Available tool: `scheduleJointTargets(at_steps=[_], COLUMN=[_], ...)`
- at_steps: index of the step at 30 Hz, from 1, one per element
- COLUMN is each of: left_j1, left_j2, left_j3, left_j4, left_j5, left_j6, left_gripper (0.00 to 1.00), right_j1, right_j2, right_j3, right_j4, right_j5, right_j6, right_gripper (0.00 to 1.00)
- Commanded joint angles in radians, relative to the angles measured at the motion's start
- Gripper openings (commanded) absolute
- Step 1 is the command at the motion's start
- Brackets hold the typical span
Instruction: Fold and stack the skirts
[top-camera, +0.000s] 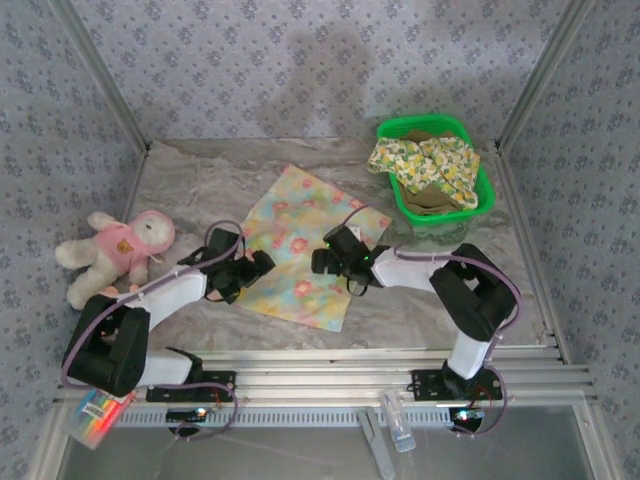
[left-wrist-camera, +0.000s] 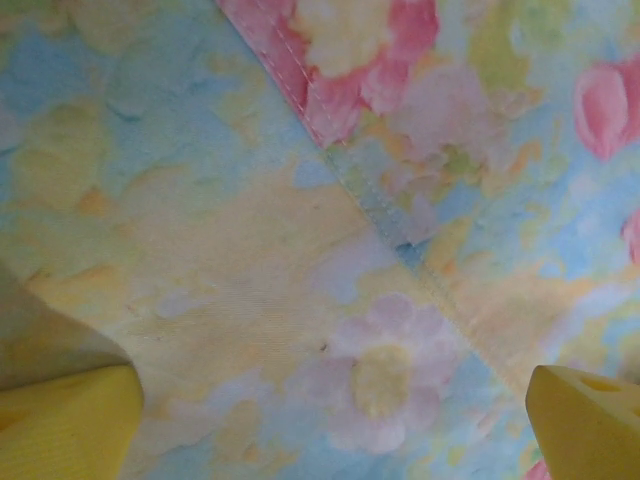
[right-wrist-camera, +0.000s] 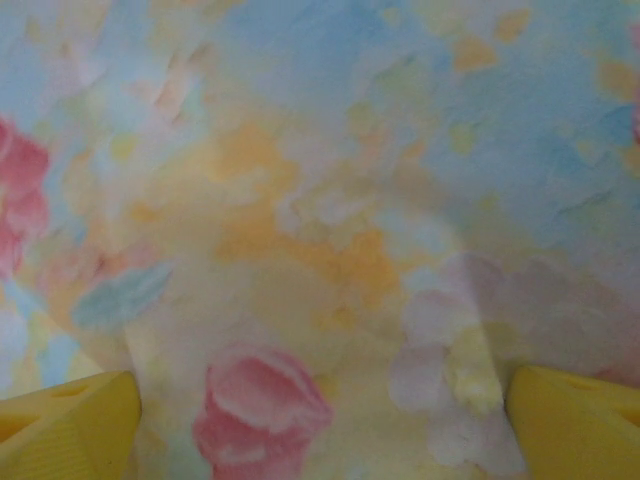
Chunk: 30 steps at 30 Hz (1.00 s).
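Inspector: Where did the pastel skirt lie?

Assessor: It lay spread flat in the middle of the table, one corner toward the arms. From overhead it was a rough diamond with few wrinkles. A stitched hem crossed the left wrist view on a diagonal.

Inspector: And the claws?

Assessor: The left claw stood over the skirt's left side and the right claw right of its middle. Both were spread wide and held nothing. In each wrist view the yellow pads sat at the lower corners with bare cloth between them. I could not tell whether the pads touched the cloth.

Inspector: How would the cloth handle?

Assessor: In my judgement it was light, thin and limp. It would sag from any single hold and slide readily on the smooth top. I would advise pinching at an edge or corner, one claw per corner on the same side, so the fold carried over evenly. A pinch in mid-panel would likely bunch it.

Inspector: The rest?

Assessor: The floral skirt lay crumpled in the green basket at the far right, over an olive skirt. A pink toy lay at the left edge, well apart from the work. No folded stack was seen, so I judged the task near its start.
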Motion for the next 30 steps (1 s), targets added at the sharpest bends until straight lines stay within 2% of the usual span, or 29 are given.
scheduleJointTargets(at_steps=[1,5,9,11,13,15,19,22,24,27,30], left_j1=[-0.080,-0.111,-0.089,-0.044,0.009,0.026,0.024,0.023,0.023,0.023,0.022], left_j2=[-0.025,-0.171,-0.260,-0.239,-0.181,-0.100,0.103,0.249,0.339,0.441,0.467], left_j3=[-0.021,0.057,0.131,0.151,0.174,0.223,0.383,0.493,0.555,0.585,0.550], left_j4=[0.001,-0.157,-0.307,-0.310,-0.263,-0.227,-0.215,-0.207,-0.211,-0.284,-0.335], left_j5=[0.047,-0.048,-0.181,-0.136,-0.020,0.065,0.140,0.153,0.127,-0.023,-0.163], left_j6=[-0.127,-0.096,0.017,0.071,0.108,0.142,0.226,0.274,0.298,0.253,0.215], left_gripper=[1.00,1.00,1.00,1.00,1.00,1.00,1.00,1.00,1.00,1.00,1.00], right_j1=[-0.079,-0.135,-0.103,-0.076,-0.050,-0.030,-0.013,-0.001,0.005,-0.005,-0.012], right_j2=[0.079,0.115,0.049,0.010,-0.037,-0.076,-0.134,-0.145,-0.142,-0.130,-0.136], right_j3=[0.089,0.240,0.324,0.312,0.272,0.195,0.089,0.018,-0.012,-0.056,-0.078], right_j4=[-0.090,-0.208,-0.301,-0.321,-0.310,-0.265,-0.204,-0.166,-0.183,-0.193,-0.232], right_j5=[-0.068,-0.090,-0.055,-0.038,-0.070,-0.118,-0.188,-0.216,-0.204,-0.219,-0.196], right_j6=[-0.071,-0.235,-0.292,-0.266,-0.212,-0.132,0.012,0.080,0.104,0.134,0.135], right_gripper=[0.96,0.94,0.95,0.96,0.96,0.96,0.97,0.97,0.97,0.97,0.97])
